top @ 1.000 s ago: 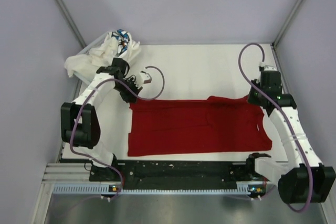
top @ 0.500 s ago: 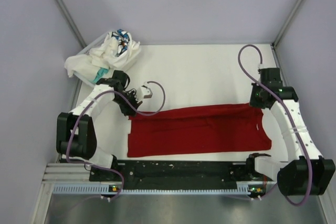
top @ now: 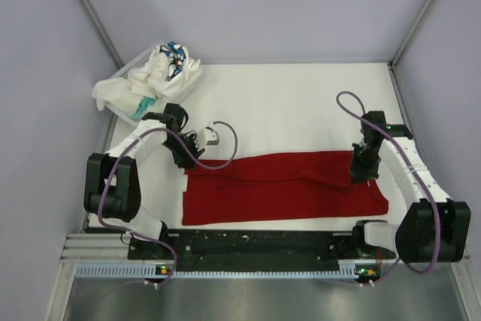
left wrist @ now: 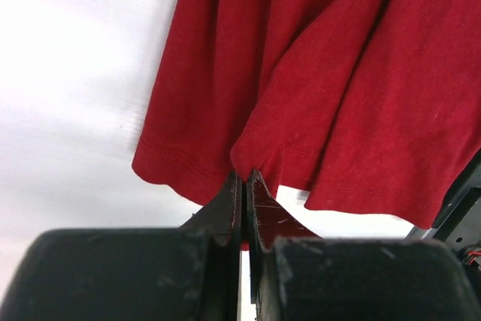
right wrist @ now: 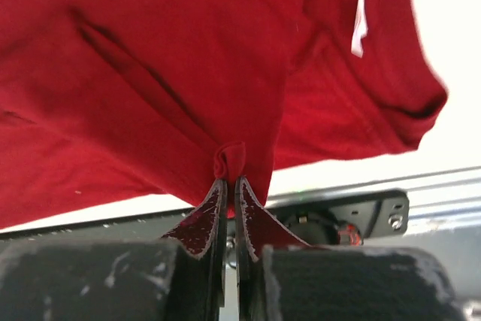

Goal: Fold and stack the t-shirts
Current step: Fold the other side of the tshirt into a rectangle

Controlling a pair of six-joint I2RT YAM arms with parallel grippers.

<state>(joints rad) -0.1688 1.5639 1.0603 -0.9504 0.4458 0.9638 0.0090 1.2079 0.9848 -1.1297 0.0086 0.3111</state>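
A red t-shirt (top: 285, 187) lies folded lengthwise across the near half of the white table (top: 285, 107). My left gripper (top: 189, 162) is shut on its far left edge; the left wrist view shows the jaws pinching the red hem (left wrist: 248, 163). My right gripper (top: 361, 173) is shut on the shirt's far right edge; the right wrist view shows a bunched fold of red cloth (right wrist: 229, 159) between the fingertips. Both pinched edges are held low over the lower layer of the shirt.
A pile of crumpled white shirts (top: 150, 77) with blue print lies at the far left corner. The black base rail (top: 263, 242) runs along the near edge, just below the shirt. Purple walls stand on both sides.
Both grippers have pulled the shirt's far edge toward the near side, folding it over. The red shape has become a narrower band. The right gripper has come down and inward.
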